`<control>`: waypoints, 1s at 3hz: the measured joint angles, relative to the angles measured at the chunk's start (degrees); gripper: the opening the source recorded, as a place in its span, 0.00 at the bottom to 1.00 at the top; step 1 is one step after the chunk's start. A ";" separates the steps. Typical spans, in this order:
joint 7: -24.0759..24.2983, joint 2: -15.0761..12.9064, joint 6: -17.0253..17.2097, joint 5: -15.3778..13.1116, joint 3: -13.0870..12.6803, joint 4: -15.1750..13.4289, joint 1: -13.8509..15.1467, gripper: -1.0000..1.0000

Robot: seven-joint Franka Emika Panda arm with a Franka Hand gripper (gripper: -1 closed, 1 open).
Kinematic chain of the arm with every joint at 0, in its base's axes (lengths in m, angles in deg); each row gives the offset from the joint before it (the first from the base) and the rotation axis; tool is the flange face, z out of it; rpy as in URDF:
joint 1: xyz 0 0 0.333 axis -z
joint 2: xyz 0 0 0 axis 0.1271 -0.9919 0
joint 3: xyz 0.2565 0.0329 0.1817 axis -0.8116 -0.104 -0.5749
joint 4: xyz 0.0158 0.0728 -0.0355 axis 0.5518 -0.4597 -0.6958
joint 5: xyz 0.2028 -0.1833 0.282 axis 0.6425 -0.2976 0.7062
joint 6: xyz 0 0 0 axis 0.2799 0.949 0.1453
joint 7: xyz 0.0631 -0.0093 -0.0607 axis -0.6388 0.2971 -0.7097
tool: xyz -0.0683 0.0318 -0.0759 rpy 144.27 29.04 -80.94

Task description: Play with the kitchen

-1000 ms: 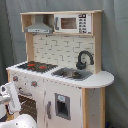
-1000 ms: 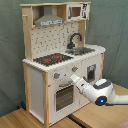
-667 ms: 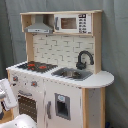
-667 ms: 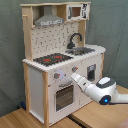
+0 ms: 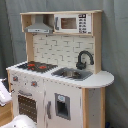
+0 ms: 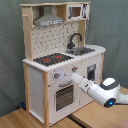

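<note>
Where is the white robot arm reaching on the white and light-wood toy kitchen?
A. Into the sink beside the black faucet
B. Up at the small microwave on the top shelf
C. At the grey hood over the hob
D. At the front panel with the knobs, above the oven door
D: in the second exterior view the white robot arm stretches toward the knobs on the kitchen front, just above the oven door.

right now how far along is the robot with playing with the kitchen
Nothing looks finished: the kitchen has its oven door closed. In hand: in the second exterior view the gripper is in front of the knob panel above the oven, not at a knob. Left: working the knob, door, faucet or microwave.
</note>
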 joint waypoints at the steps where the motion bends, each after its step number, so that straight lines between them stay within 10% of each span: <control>1: -5.31 1.24 -0.19 -0.04 0.06 1.90 0.22 1.00; 3: -12.10 1.31 -5.19 -1.85 -0.19 6.13 4.27 1.00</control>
